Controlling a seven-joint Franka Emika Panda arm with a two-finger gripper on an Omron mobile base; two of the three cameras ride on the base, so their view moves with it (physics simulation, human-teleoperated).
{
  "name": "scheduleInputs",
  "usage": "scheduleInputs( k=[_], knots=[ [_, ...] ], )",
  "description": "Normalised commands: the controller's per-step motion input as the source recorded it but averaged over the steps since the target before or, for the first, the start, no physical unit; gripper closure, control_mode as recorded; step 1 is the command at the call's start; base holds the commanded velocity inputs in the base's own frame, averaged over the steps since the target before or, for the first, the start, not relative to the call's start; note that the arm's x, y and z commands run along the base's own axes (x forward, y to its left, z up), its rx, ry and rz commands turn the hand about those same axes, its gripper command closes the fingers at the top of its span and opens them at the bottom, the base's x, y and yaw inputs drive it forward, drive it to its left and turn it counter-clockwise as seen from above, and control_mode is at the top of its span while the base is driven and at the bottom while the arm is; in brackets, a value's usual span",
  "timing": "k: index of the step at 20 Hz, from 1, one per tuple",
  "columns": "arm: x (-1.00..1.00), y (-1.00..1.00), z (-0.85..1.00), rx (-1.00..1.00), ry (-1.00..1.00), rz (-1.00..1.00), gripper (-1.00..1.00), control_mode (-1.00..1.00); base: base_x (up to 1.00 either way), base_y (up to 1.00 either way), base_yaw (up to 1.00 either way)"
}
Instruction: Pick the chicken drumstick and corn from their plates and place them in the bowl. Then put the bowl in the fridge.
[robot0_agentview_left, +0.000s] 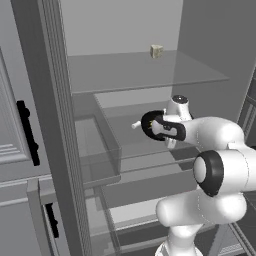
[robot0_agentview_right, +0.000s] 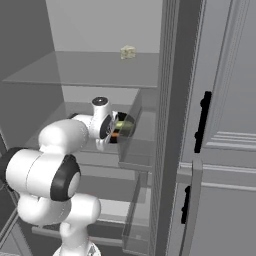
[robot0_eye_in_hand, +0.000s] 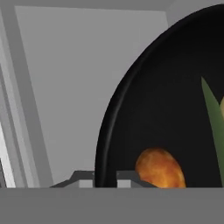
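Note:
My gripper (robot0_eye_in_hand: 105, 178) is shut on the rim of the glossy black bowl (robot0_eye_in_hand: 166, 100), one fingertip on each side of the rim. Inside the bowl lie the orange-brown chicken drumstick (robot0_eye_in_hand: 159, 168) and the corn (robot0_eye_in_hand: 212, 114), of which the green husk and a sliver of yellow show. From the base views the arm reaches into the open fridge (robot0_agentview_left: 145, 70) and holds the bowl (robot0_agentview_left: 148, 123) tilted over a middle glass shelf. In the right base view the bowl (robot0_agentview_right: 123, 128) faces the camera with yellow and orange inside. The plates are out of view.
A small tan cube (robot0_agentview_left: 156, 51) sits on the fridge's upper glass shelf (robot0_agentview_right: 90, 70). A clear door bin (robot0_agentview_left: 102, 150) juts out left of the bowl. Grey doors with dark vertical handles (robot0_agentview_left: 27, 132) (robot0_agentview_right: 202, 122) flank the opening. Lower shelves and a drawer lie below.

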Motion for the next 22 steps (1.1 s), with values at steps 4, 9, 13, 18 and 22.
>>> scheduleInputs(
  k=[4,9,13,18,22],
  knots=[
    [0.01,0.0,0.0,0.0,0.0,0.0,-1.0,-1.0,0.0,0.0,0.0],
    [-0.09,0.0,0.0,-0.01,-0.17,0.0,-1.0,-1.0,0.0,0.0,0.0],
    [-0.32,0.01,0.07,-0.02,-0.31,0.0,-1.0,-1.0,0.0,0.0,0.0],
    [-0.43,0.08,0.34,-0.03,-0.22,0.0,-1.0,-1.0,0.0,0.0,0.0],
    [-0.66,0.18,0.82,0.0,-0.21,0.0,-1.0,-1.0,0.0,0.0,0.0]
  ],
)
